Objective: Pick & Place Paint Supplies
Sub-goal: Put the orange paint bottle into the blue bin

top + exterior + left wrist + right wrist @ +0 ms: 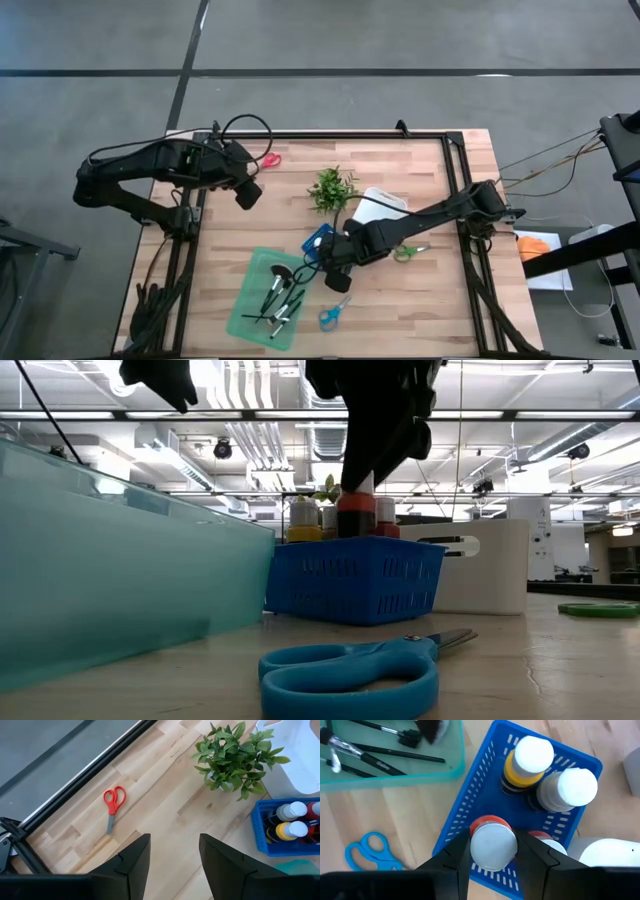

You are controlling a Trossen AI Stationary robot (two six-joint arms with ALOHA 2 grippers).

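Right gripper (492,851) pinches a white-capped, red-bodied paint bottle (492,844) by its cap over the blue basket (470,810) at centre surface; likely light, rigid, smooth plastic, best held at cap; left gripper (172,862) spread, hovering at 10 o'clock.

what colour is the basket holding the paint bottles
Blue. The basket shows best in the right wrist view, where the right gripper holds a white-capped paint bottle over it.
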